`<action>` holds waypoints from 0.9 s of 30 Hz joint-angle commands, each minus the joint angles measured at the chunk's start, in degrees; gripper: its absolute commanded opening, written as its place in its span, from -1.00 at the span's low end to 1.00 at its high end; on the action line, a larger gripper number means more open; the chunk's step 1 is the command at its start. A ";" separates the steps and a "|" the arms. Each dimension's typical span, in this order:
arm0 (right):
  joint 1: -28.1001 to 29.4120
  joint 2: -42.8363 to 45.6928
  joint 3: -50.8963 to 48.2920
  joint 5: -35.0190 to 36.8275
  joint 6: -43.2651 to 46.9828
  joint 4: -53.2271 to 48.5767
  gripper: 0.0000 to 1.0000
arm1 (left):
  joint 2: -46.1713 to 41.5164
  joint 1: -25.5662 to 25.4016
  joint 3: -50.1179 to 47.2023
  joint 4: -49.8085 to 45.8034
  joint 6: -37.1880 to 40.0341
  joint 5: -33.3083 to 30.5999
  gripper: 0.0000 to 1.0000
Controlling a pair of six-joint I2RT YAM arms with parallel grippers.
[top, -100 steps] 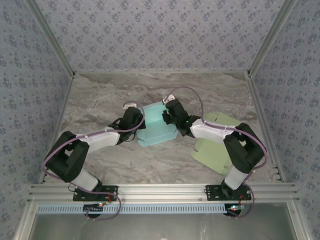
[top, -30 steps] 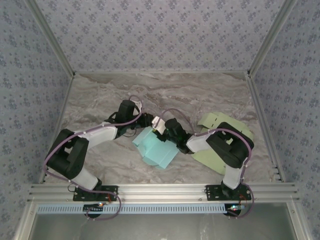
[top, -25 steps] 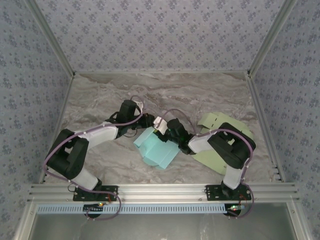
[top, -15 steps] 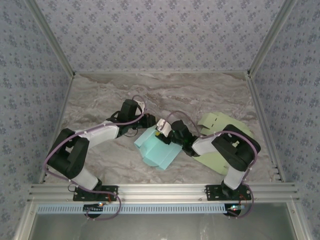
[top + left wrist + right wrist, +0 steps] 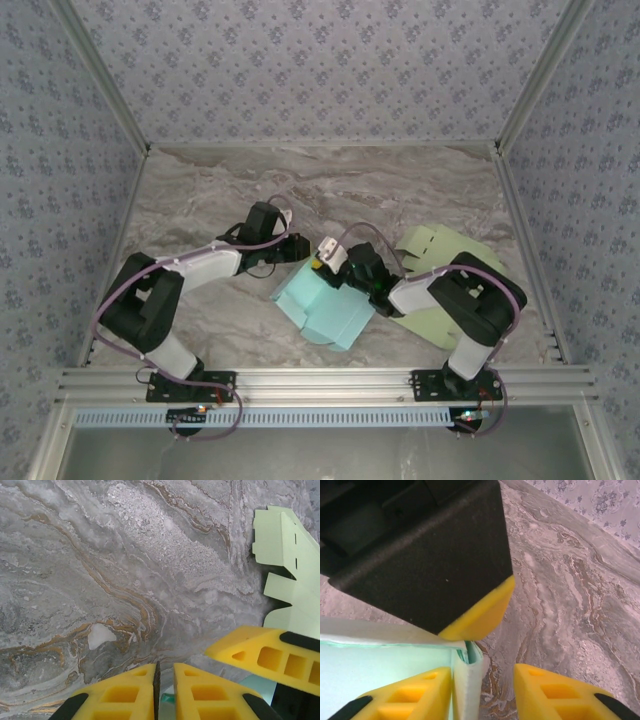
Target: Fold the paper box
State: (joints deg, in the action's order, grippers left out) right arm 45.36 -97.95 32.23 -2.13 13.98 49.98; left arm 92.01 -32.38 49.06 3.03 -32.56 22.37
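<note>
A marbled grey surface [image 5: 200, 200] is spread out ahead of both pairs of fingers. The left arm [image 5: 200, 268] and the right arm [image 5: 450, 295] are bent inward over it, so that their fingers are brought close together near the middle.

The teal box [image 5: 325, 305] is set askew on the surface. Its far corner is placed right at the tips of both pairs of fingers, and the rest of it is stretched back from them toward the near edge. A pale green sheet [image 5: 450, 245] is laid flat on the surface on the outer side of the right fingers [image 5: 405, 697], and part of it is covered by the right arm. From the left wrist it is seen ahead and to the right of the left fingers [image 5: 125, 695], well apart from them.

The right fingers are held apart. A thin upright wall [image 5: 465, 675] of the box is caught between them. It is touched by the finger on the box's inner side, while a clear gap is left to the other finger. Just ahead of them, a black, yellow-tipped left finger is seen right above the wall's top edge.

The left fingers are brought together, with only a thin dark slit left between them. A sliver of teal is seen just behind their tips. Whether paper is pinched in the slit cannot be told. One right finger is seen just beside them.
</note>
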 commanded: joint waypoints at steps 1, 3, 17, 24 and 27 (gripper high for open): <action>0.08 -2.43 2.97 3.36 -0.56 1.70 -0.36 | 0.94 -1.04 0.86 -3.66 0.92 0.48 -0.69; 0.20 -3.44 3.51 3.63 0.17 1.37 -0.47 | 0.72 -1.28 0.78 -3.56 0.92 0.39 -0.69; 4.20 -7.08 6.00 22.11 8.76 6.45 -0.68 | -1.08 -2.38 3.15 -4.27 -0.83 2.60 -0.67; 4.54 -8.55 6.80 26.14 7.33 9.55 -0.68 | 1.19 -2.69 1.34 -0.92 -3.25 5.14 -0.68; 4.51 -8.08 7.23 26.65 5.80 9.96 -0.68 | 1.51 -3.33 0.87 0.73 -4.44 5.74 -0.67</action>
State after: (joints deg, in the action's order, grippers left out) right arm 50.52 -105.06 36.95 18.20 17.82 56.51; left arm 92.18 -32.82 51.55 6.17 -35.29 19.94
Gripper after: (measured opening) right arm 0.162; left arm 0.162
